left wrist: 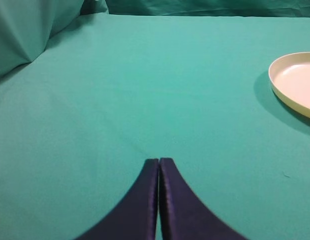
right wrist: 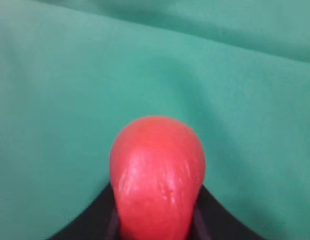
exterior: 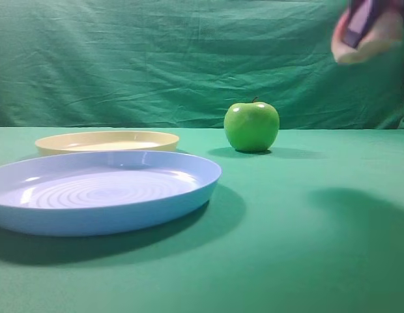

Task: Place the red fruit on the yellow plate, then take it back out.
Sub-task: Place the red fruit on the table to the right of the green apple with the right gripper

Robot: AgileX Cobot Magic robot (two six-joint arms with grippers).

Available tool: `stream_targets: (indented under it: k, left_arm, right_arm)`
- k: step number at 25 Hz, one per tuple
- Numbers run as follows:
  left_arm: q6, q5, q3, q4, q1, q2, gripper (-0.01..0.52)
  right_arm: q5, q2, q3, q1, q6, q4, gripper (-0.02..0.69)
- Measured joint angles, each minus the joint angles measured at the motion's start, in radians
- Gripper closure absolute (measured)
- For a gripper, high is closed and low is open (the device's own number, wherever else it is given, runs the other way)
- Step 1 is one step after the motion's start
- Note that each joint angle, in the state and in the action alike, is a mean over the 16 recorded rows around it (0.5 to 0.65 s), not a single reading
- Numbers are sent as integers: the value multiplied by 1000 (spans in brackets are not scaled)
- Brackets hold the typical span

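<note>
1. The right gripper is squeezing the red fruit between its dark fingers.
2. It is holding the fruit high in the air, up to the right of the green apple.
3. The yellow plate is sitting behind the blue plate.
4. The left gripper is closed tight, holding nothing.

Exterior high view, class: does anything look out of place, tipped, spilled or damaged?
Nothing stands out. The yellow plate and blue plate lie flat, the green apple stands upright, and the right gripper holds the red fruit aloft at upper right.
</note>
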Motion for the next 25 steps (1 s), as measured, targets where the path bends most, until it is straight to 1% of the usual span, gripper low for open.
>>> stream_targets:
  k: [3, 9, 14, 16, 18, 20, 22, 25]
  left_arm:
    - [0, 0, 0, 0, 0, 0, 514]
    - [0, 0, 0, 0, 0, 0, 514]
    - [0, 0, 0, 0, 0, 0, 514]
    - [0, 0, 0, 0, 0, 0, 514]
    - [0, 0, 0, 0, 0, 0, 514]
    - [0, 0, 0, 0, 0, 0, 514]
    - [0, 0, 0, 0, 0, 0, 514]
    - [0, 0, 0, 0, 0, 0, 514]
  right_arm:
    - [-59, 17, 46, -2, -5, 5, 412]
    - [-128, 51, 70, -2, -9, 12, 252]
    - [-101, 73, 30, -2, -11, 13, 107]
    - [-65, 74, -3, -2, -11, 12, 79]
    - [-16, 73, -45, -2, -12, 11, 70]
    - [44, 66, -94, -2, -12, 10, 83]
    - [110, 55, -146, -2, -12, 9, 118]
    - [211, 28, -223, -2, -12, 7, 194]
